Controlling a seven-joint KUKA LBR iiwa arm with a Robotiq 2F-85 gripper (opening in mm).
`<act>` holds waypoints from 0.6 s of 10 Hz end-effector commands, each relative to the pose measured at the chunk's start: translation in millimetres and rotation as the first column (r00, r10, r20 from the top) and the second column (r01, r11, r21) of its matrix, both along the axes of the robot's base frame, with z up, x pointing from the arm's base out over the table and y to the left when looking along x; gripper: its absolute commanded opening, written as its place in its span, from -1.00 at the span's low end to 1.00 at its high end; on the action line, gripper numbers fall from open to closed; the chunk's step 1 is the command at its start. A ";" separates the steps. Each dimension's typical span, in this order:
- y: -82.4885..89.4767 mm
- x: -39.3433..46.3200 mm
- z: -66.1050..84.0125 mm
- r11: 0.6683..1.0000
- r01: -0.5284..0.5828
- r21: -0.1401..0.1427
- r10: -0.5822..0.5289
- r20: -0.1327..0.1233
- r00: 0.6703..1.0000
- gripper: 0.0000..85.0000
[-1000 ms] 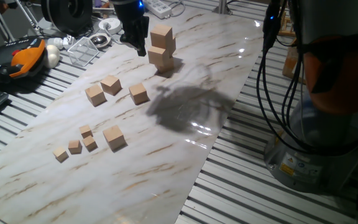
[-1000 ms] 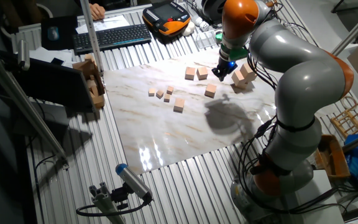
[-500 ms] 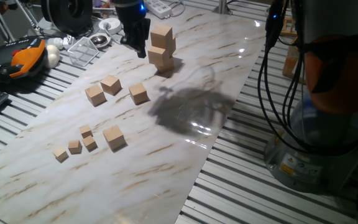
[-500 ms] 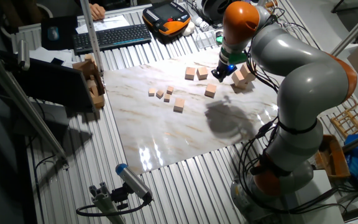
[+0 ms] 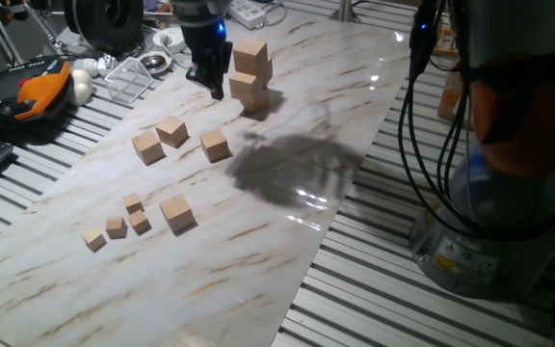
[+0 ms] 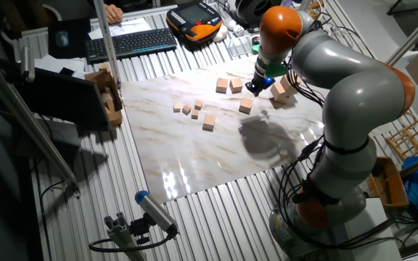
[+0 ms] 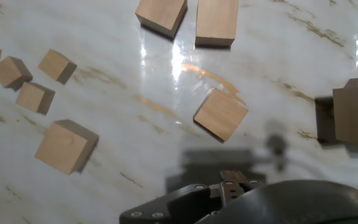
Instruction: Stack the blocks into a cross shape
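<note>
Since a second ago my hand [image 5: 210, 79] has come down slightly beside the two-high stack [image 5: 251, 74], which stands unchanged at the far end of the marble desk [image 5: 287, 231]. My hand carries no block; its fingers are closed. Four loose wooden blocks remain: a pair [image 5: 160, 139] side by side, one block [image 5: 216, 145] nearer the stack, and one [image 5: 177, 213] beside the four tiny cubes [image 5: 123, 222]. Judgement: one placement is complete and the fetch of the next block is in hand. The next move calls for descending squarely over the closest block [image 7: 220, 114] and aligning the fingers with its turned faces.
</note>
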State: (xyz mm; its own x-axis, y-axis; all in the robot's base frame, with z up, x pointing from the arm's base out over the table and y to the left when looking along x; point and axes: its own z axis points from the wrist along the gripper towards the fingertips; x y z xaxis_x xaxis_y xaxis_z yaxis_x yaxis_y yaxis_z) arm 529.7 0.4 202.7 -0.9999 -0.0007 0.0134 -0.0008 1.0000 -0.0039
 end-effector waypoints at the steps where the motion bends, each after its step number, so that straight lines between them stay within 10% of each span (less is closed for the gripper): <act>1: -0.2 1.3 -3.2 1.000 0.000 0.002 0.000 0.003 1.000 -1.00; 6: 3.2 7.8 -9.9 1.000 0.003 -0.002 -0.003 0.009 1.000 -1.00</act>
State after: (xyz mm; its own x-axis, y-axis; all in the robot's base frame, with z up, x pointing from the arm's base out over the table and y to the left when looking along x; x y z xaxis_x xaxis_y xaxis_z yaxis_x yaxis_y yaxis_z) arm 537.6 3.6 192.8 -1.0000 0.0021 0.0041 0.0020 1.0000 -0.0064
